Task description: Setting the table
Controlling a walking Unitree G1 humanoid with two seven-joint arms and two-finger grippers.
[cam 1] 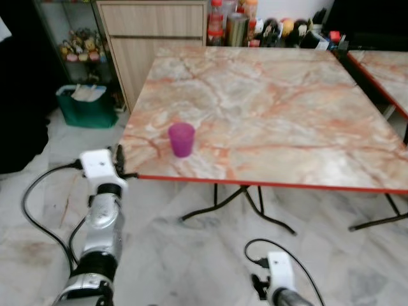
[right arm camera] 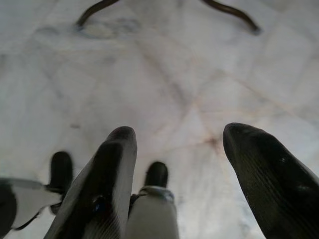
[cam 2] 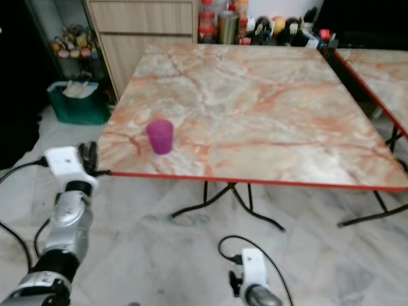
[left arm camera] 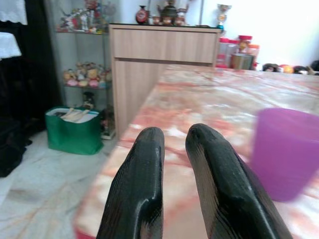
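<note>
A purple plastic cup [cam 1: 182, 139] stands upright near the front left corner of the marble table [cam 1: 274, 95]. My left gripper [cam 1: 118, 157] is level with the table's front left edge, just left of the cup and not touching it. In the left wrist view its two black fingers [left arm camera: 144, 164] lie close together with nothing between them, and the cup [left arm camera: 286, 149] sits off to one side of them. My right gripper [right arm camera: 182, 132] hangs low in front of the table, open, and points at the floor.
A green bin [cam 1: 86, 105], a wooden cabinet [cam 1: 153, 38] and a glass shelf of figurines [cam 1: 80, 44] stand at the back left. Bottles and jars [cam 1: 236, 25] stand behind the table's far edge. A second table [cam 1: 382, 70] stands on the right. Black folding legs [cam 1: 242, 204] are under the table.
</note>
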